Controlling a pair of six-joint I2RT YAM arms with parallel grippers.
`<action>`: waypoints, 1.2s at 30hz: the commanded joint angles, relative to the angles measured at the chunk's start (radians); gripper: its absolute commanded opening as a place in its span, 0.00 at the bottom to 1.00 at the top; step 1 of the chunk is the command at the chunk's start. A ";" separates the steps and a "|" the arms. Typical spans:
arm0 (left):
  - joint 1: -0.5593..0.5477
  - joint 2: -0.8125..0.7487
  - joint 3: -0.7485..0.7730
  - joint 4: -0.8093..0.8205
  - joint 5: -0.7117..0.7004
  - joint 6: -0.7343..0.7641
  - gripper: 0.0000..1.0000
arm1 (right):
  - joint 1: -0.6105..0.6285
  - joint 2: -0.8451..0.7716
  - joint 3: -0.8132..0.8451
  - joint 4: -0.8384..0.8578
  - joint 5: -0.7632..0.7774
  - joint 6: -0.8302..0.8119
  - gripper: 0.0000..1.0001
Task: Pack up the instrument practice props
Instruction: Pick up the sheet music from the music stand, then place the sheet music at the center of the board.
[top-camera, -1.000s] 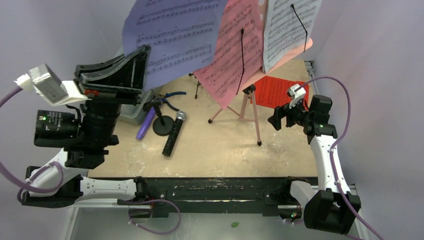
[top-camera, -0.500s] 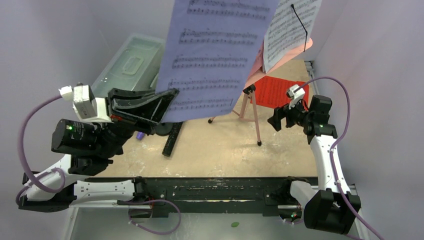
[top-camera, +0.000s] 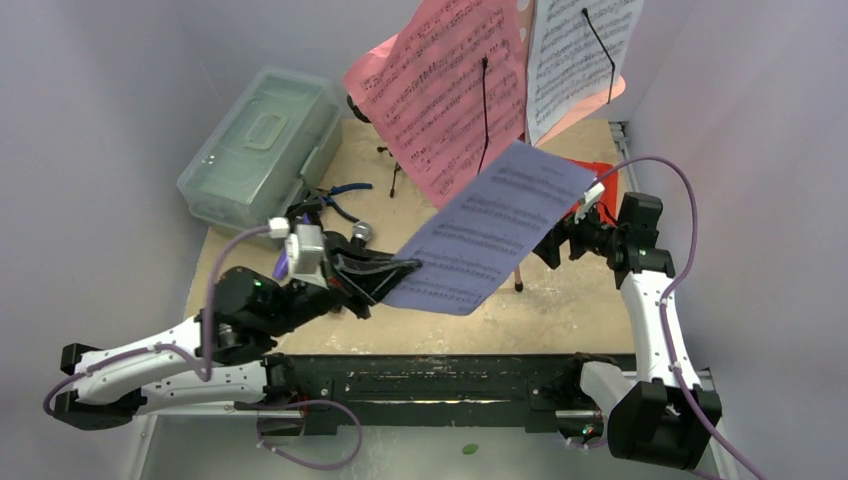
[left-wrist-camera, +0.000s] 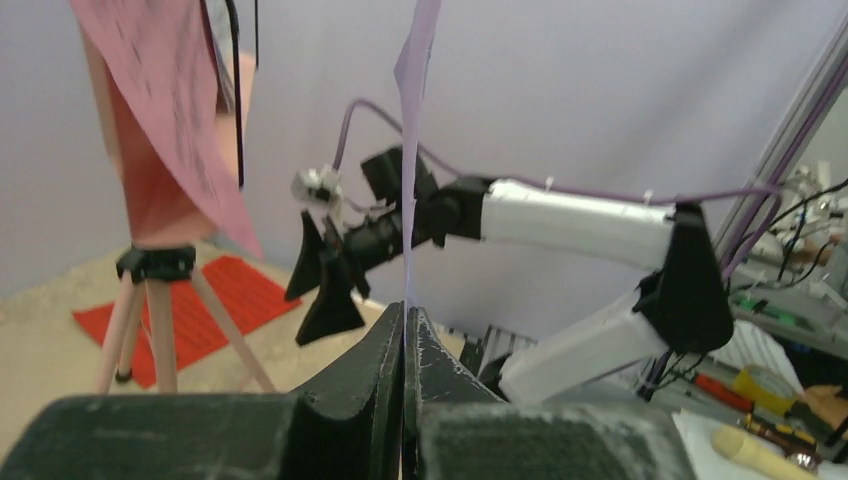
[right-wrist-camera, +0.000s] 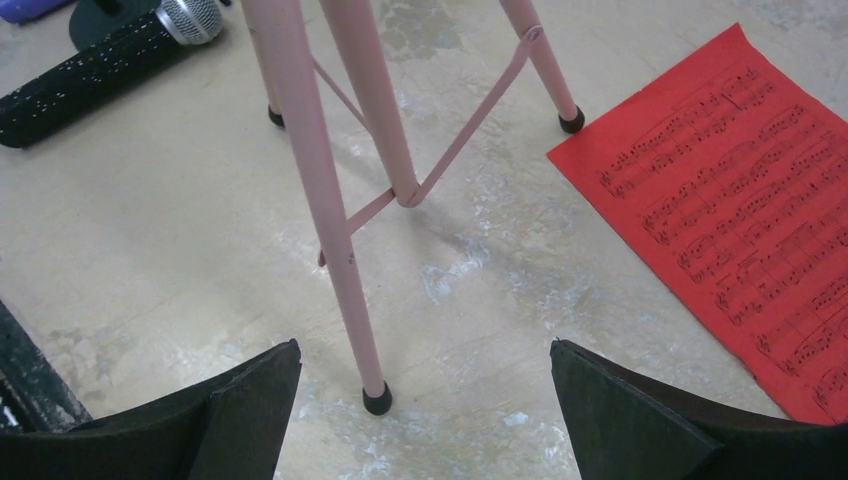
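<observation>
One lilac page (top-camera: 495, 225), mid-frame over the bench (top-camera: 570, 310), lower-left edge clamped in the left pincer (left-wrist-camera: 405, 338): light, limp, tear-prone, best gripped near that edge; right pincer (right-wrist-camera: 420, 400) gapes wide, empty, beside rack legs (right-wrist-camera: 340, 200).

The pink music rack (right-wrist-camera: 345, 220) stands upright on its tripod legs, holding a pink page (top-camera: 450, 90) and a white page (top-camera: 580, 60). A lilac page (top-camera: 490, 230) hangs tilted in front of it. A red page (right-wrist-camera: 730, 220) lies flat beside its feet, and a black-silver microphone (right-wrist-camera: 100, 60) lies to its left.
</observation>
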 joint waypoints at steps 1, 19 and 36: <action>0.002 -0.004 -0.144 0.057 -0.025 -0.036 0.00 | -0.002 -0.031 0.019 -0.037 -0.093 -0.053 0.99; 0.002 0.085 -0.371 0.001 -0.320 0.038 0.00 | -0.001 -0.057 0.033 -0.081 -0.180 -0.103 0.99; 0.002 0.173 -0.346 -0.064 -0.384 0.106 0.00 | 0.000 -0.113 0.182 -0.380 -0.183 -0.405 0.99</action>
